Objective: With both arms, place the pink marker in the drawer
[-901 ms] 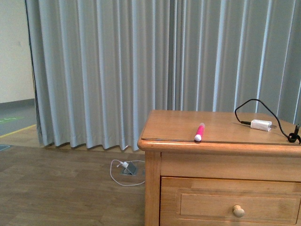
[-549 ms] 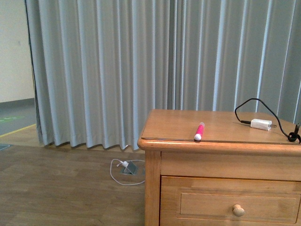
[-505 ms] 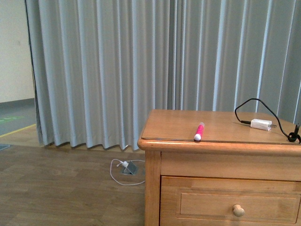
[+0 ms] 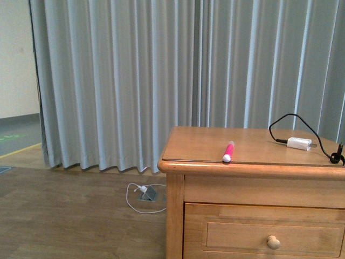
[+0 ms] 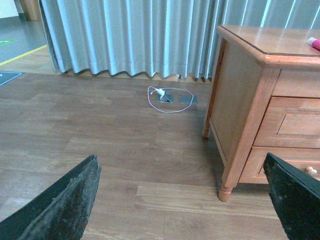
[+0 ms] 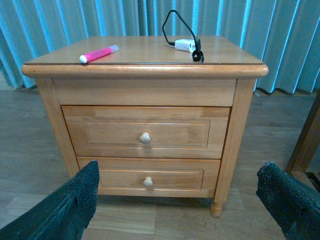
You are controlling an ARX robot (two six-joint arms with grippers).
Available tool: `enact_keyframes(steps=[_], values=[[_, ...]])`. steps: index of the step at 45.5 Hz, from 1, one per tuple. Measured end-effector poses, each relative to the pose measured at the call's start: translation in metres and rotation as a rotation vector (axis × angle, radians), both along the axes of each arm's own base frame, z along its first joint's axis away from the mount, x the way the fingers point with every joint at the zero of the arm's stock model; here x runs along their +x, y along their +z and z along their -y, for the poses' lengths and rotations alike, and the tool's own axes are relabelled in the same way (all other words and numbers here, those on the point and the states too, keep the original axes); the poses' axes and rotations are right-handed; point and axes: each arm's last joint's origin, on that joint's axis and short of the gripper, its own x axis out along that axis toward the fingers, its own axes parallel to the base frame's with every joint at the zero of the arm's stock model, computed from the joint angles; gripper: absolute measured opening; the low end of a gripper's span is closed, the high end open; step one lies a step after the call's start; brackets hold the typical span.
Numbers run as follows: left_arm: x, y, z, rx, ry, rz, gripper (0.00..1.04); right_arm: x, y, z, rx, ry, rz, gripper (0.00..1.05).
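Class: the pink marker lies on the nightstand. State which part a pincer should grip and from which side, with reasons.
Grip the pink marker mid-barrel, coming down from above and closing across its width. It lies flat on the nightstand top near the front edge; its slim round barrel may roll if pushed sideways.

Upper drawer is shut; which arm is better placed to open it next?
Right. The right hand, open, squarely faces the nightstand front, with the upper drawer and its knob ahead of it. The left hand, also open, is aimed at the floor beside the nightstand's side.
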Motion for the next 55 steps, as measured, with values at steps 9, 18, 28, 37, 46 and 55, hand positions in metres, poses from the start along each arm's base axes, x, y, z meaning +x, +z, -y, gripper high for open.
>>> enact_keyframes(steps=[9,18,28,37,46,55], values=[[0.0,0.0,0.0,0.0,0.0,0.0,0.99,0.0,0.0,0.0,0.0,0.0,0.0,0.96],[0.0,0.0,0.0,0.0,0.0,0.0,0.99,0.01,-0.003,-0.003,0.021,0.15,-0.22,0.96],[0.0,0.0,0.0,0.0,0.0,0.0,0.99,0.046,0.006,-0.006,0.021,0.168,-0.266,0.96],[0.0,0.0,0.0,0.0,0.0,0.0,0.99,0.099,-0.002,-0.018,0.032,0.176,-0.332,0.96],[0.0,0.0,0.0,0.0,0.0,0.0,0.99,0.16,-0.011,-0.041,0.011,0.166,-0.36,0.96],[0.0,0.0,0.0,0.0,0.0,0.0,0.99,0.209,-0.027,-0.064,-0.025,0.152,-0.364,0.96]])
